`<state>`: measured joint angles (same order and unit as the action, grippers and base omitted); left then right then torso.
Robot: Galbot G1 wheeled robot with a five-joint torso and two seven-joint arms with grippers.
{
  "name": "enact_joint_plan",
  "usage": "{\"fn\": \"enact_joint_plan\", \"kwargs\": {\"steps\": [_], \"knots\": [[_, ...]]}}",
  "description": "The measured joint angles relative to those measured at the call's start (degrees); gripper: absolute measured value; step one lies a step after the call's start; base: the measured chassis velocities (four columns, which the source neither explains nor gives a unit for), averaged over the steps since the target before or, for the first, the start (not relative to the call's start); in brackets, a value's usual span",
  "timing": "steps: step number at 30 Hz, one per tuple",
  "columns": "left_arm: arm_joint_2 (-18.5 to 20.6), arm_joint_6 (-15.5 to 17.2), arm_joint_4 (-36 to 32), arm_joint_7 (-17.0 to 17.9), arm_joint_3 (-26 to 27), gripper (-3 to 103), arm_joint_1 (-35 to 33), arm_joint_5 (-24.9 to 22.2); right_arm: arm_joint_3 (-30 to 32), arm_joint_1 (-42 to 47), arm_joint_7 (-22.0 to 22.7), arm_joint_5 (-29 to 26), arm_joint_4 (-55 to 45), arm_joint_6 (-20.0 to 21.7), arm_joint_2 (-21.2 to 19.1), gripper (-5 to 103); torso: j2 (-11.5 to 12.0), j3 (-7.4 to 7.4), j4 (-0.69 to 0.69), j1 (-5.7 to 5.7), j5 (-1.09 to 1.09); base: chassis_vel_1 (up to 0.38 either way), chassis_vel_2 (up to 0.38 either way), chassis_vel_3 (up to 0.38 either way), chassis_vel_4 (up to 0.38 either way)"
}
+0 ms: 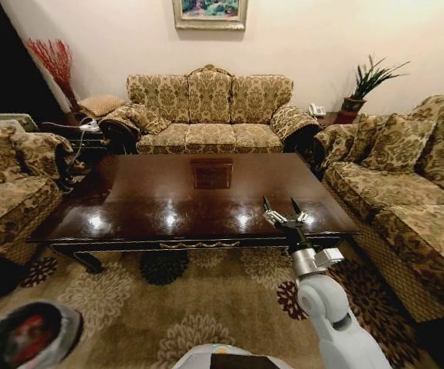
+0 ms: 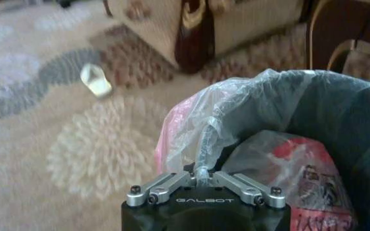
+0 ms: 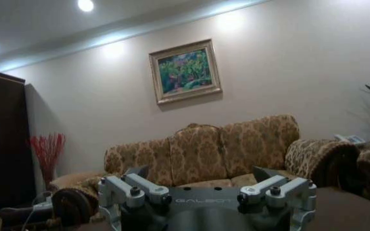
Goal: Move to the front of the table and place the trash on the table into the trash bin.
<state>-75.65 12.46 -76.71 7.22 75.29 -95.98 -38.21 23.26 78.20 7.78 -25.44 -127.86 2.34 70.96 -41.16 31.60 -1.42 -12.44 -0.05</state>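
The table is dark, glossy and low, and stands in the middle of the room ahead of me. My right gripper is raised over its front right edge, fingers open and holding nothing; the right wrist view shows its fingertips spread apart. The trash bin sits on the carpet at my lower left, with red trash inside. In the left wrist view my left gripper is shut, pinching translucent plastic bag at the trash bin's rim. A red and clear wrapper lies inside the bin.
Patterned sofas stand behind the table, to the left and to the right. A floral carpet lies between me and the table. A small pale object lies on the carpet near a sofa leg.
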Motion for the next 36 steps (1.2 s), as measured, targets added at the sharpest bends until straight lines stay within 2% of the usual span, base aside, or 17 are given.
{"fn": "enact_joint_plan", "kwargs": {"steps": [6,10,15,19,27,28,30,33,34,35,36], "knots": [[2.2,0.47,5.22,-0.18,-2.07,0,2.69,-1.0,1.6,1.41,-0.01,-0.03,-1.39,0.1,-1.17,100,0.0,0.0,0.01,0.0,0.06,0.0,0.0,0.0,0.0],[4.45,2.11,9.91,0.01,-3.16,0,4.9,-4.95,2.66,2.89,-0.02,-0.1,-2.38,0.3,-1.45,100,0.0,0.0,0.01,0.0,0.08,0.0,0.0,0.0,0.0],[5.0,2.41,13.63,-0.14,-4.45,0,6.42,-5.98,3.04,3.89,-0.05,0.04,-2.94,0.32,-1.38,100,0.0,0.0,0.0,0.0,0.04,0.0,0.0,0.0,0.0],[5.27,2.29,16.68,-1.05,-5.96,0,7.96,-5.4,3.23,4.47,-0.2,0.26,-3.19,0.32,-1.34,100,0.0,0.0,0.0,0.0,0.05,0.0,0.0,0.0,0.0],[5.05,1.62,17.77,-1.4,-7.01,0,9.31,-4.52,3.02,5.53,-0.36,1.31,-3.71,0.36,-0.93,100,0.0,0.0,0.01,0.0,0.07,0.0,0.0,0.0,0.0],[5.13,1.31,18.23,-1.4,-7.14,-2,9.49,-4.47,3.1,5.6,-0.36,1.31,-3.74,0.36,-1.01,100,0.0,0.0,0.01,0.0,0.06,0.0,0.0,0.0,0.0],[5.27,0.92,18.8,-1.52,-7.26,2,9.66,-4.44,3.24,5.68,-0.36,1.31,-3.76,0.36,-1.11,100,0.0,0.0,0.01,0.0,0.04,0.0,0.0,0.0,0.0],[5.8,-0.07,20.41,-2.06,-7.64,13,10.13,-4.07,3.54,5.84,-0.36,1.28,-3.8,0.29,-1.2,100,-0.01,0.01,-0.03,0.0,0.15,0.0,0.0,0.0,0.0],[5.82,-0.59,21.13,-2.33,-7.95,19,10.42,-3.71,3.61,5.92,-0.37,1.27,-3.85,0.24,-1.2,100,0.0,0.01,-0.03,0.0,0.1,0.0,0.0,0.0,0.0],[5.81,-0.82,21.38,-2.38,-8.11,19,10.58,-3.38,3.66,6.01,-0.37,1.26,-3.93,0.21,-1.19,100,-0.01,0.0,-0.03,0.0,0.02,0.0,0.0,0.0,0.0],[5.68,-0.98,21.35,-2.36,-8.13,24,10.66,-3.12,3.72,6.08,-0.37,1.25,-4.08,0.18,-1.19,100,-0.01,0.0,-0.01,0.0,0.02,0.0,0.0,0.0,0.0]]}}
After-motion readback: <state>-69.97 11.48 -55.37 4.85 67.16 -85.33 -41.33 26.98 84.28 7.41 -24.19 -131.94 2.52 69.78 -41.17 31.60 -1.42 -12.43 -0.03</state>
